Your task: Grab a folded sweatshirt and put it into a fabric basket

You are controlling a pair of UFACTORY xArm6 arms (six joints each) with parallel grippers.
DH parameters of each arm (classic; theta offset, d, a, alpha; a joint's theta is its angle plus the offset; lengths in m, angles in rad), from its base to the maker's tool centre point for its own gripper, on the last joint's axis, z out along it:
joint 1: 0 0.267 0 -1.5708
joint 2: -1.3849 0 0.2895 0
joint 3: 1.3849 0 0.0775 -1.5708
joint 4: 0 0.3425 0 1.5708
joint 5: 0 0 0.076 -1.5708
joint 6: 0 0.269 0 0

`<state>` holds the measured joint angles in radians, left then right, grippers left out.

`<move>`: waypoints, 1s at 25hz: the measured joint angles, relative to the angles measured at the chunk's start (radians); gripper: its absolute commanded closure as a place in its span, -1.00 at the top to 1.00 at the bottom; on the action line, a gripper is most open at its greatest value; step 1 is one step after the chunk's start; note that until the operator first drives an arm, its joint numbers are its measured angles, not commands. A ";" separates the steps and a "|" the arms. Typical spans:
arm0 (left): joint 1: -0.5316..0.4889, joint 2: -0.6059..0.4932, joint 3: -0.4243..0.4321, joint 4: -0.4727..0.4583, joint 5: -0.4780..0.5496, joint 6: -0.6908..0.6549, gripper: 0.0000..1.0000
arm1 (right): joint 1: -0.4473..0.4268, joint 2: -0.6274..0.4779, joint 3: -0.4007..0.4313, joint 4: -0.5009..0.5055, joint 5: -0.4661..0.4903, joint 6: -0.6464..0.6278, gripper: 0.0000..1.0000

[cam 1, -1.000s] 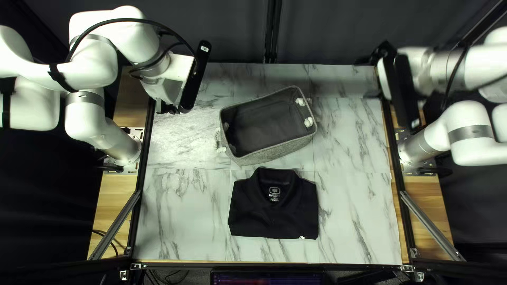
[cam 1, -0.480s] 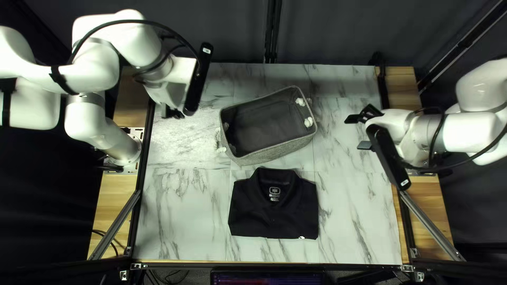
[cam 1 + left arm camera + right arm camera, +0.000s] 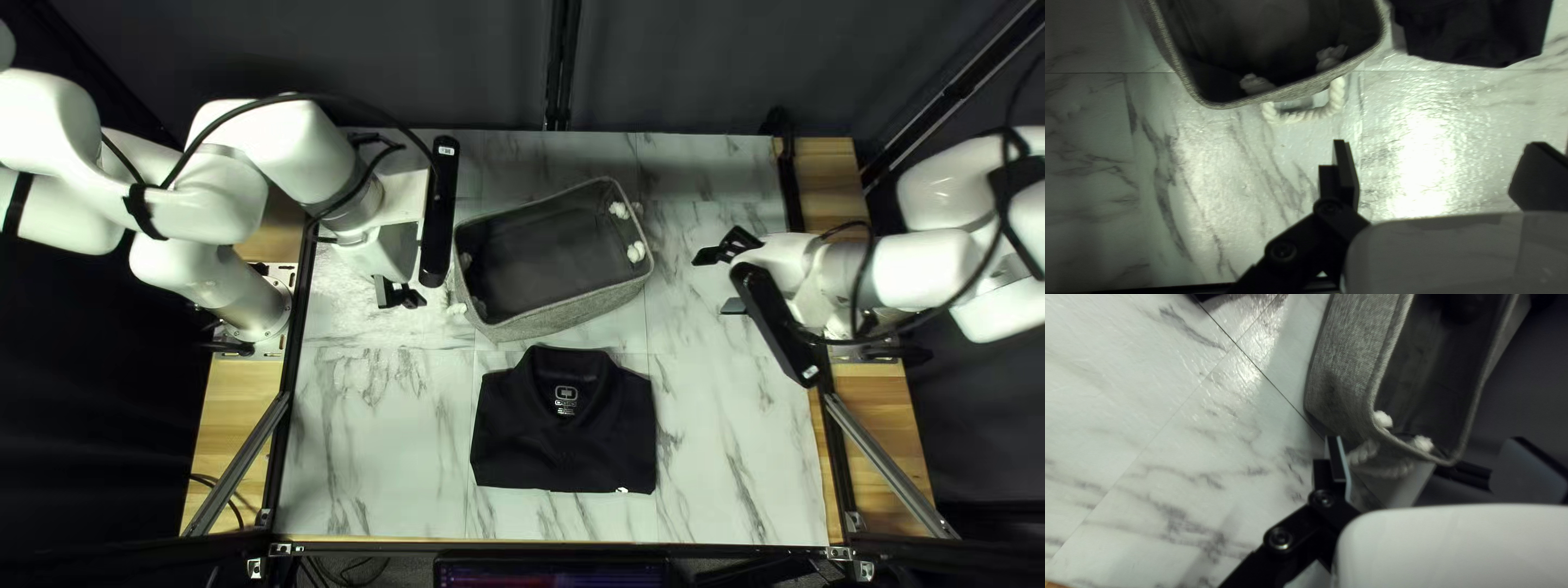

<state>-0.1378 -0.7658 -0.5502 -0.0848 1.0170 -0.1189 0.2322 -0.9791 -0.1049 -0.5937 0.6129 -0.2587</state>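
Observation:
A folded black garment with a collar (image 3: 564, 436) lies flat on the table, nearer the front edge than the grey fabric basket (image 3: 572, 309), whose inside looks vacant. My left gripper (image 3: 401, 295) hangs left of the basket; my right gripper (image 3: 729, 279) is to its right. In the left wrist view my left gripper (image 3: 1434, 163) is open over bare tabletop, with the basket (image 3: 1290, 90) and the garment (image 3: 1475, 32) ahead. My right gripper (image 3: 1421, 457) is open in the right wrist view, the basket's rope-handled end (image 3: 1350, 365) ahead of its fingers.
White rope handles (image 3: 1304, 115) stick out from the basket's two short ends. Marble-patterned tabletop (image 3: 376, 457) lies around the garment. Metal frame bars (image 3: 236, 466) run along both sides of the table, and a dark curtain (image 3: 675, 65) hangs behind it.
My left gripper has moved toward the basket and the table's near edge. My right arm has swung in over the table from its right side and shifted slightly further left. Basket and garment have stayed put.

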 measured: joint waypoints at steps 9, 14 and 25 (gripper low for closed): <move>-0.130 0.127 -0.075 0.007 -0.020 -0.109 1.00 | 0.098 0.314 -0.127 -0.103 -0.098 0.189 1.00; -0.182 0.174 -0.116 -0.020 0.001 -0.111 1.00 | 0.152 0.438 -0.220 -0.101 -0.099 0.228 1.00; -0.185 0.180 -0.122 -0.027 0.010 -0.104 1.00 | 0.163 0.444 -0.232 -0.080 -0.091 0.214 1.00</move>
<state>-0.3225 -0.5861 -0.6726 -0.1118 1.0274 -0.2234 0.3947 -0.5347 -0.3366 -0.6740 0.5221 -0.0446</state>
